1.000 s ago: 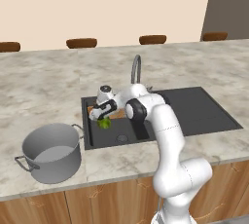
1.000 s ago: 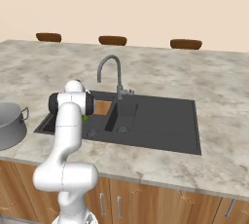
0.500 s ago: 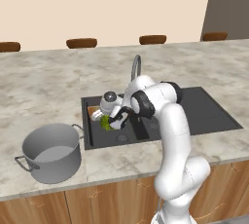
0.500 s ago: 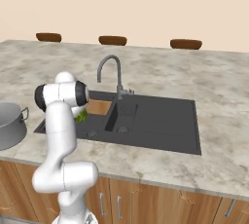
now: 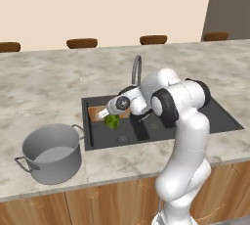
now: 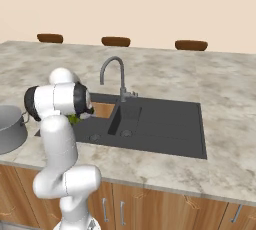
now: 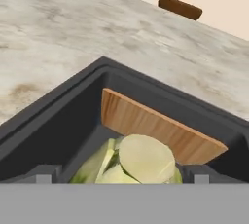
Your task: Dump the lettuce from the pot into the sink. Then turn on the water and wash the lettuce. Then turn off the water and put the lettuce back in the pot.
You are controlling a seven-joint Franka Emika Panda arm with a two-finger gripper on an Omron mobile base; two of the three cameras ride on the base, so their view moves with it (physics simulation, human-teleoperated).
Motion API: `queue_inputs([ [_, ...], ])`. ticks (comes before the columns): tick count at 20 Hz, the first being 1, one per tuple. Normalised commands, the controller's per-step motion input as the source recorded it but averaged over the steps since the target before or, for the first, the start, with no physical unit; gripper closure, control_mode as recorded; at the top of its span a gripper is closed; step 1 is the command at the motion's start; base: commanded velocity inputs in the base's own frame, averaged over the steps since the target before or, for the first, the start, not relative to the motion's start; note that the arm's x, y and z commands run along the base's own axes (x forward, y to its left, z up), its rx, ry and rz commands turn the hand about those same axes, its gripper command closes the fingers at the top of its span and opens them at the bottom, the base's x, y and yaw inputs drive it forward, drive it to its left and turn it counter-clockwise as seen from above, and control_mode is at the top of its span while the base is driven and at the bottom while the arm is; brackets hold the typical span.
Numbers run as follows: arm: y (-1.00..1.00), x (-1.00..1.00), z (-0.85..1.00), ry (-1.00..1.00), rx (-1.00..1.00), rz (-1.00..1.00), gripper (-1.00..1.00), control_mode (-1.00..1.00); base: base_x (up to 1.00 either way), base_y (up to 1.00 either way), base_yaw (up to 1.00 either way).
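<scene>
The lettuce [image 5: 113, 121] is held in my gripper over the left basin of the dark sink [image 5: 161, 128], in front of the wood-brown panel [image 7: 155, 125]. My gripper [image 5: 103, 115] hangs low over that basin, right at the lettuce, and it is closed. In the hand view the pale green lettuce [image 7: 141, 162] sits between the two widely spread fingertips [image 7: 44, 177], with my gripper [image 7: 119, 178] around it and closed on it. The grey pot [image 5: 51, 153] stands on the counter to the sink's left, with no lettuce in it. No water runs from the gooseneck faucet [image 5: 136, 72].
The faucet [image 6: 112, 71] rises behind the divider between the basins, close to my forearm. In the right base view my arm hides most of the lettuce [image 6: 75, 119], and the pot [image 6: 10, 129] shows at the left edge. Marble counter [image 5: 49, 87] surrounds the sink; brown stools stand behind it.
The arm has folded, its elbow swinging right and toward the front, and the hand has stayed low over the left basin with the lettuce. The jaws stay closed on the lettuce.
</scene>
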Motion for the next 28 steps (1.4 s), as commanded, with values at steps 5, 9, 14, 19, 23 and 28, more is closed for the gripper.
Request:
queue_inputs([
  [5,0.16,-0.66,1.00,-0.16,0.00,0.00,1.00,-1.00,0.00,0.00,0.00],
  [9,0.08,-0.27,1.00,-0.07,0.04,0.01,1.00,-1.00,0.00,0.00,0.00],
  [14,0.04,-0.23,1.00,0.09,0.06,0.09,1.00,-1.00,0.00,0.00,0.00],
  [19,0.16,-0.42,0.95,0.16,0.01,0.10,1.00,-1.00,0.00,0.00,0.00],
  [23,0.37,-0.50,0.95,0.13,0.00,0.10,1.00,-1.00,0.00,0.00,0.00],
  [28,0.61,-0.31,0.91,0.02,0.00,0.08,1.00,-1.00,0.00,0.00,0.00],
])
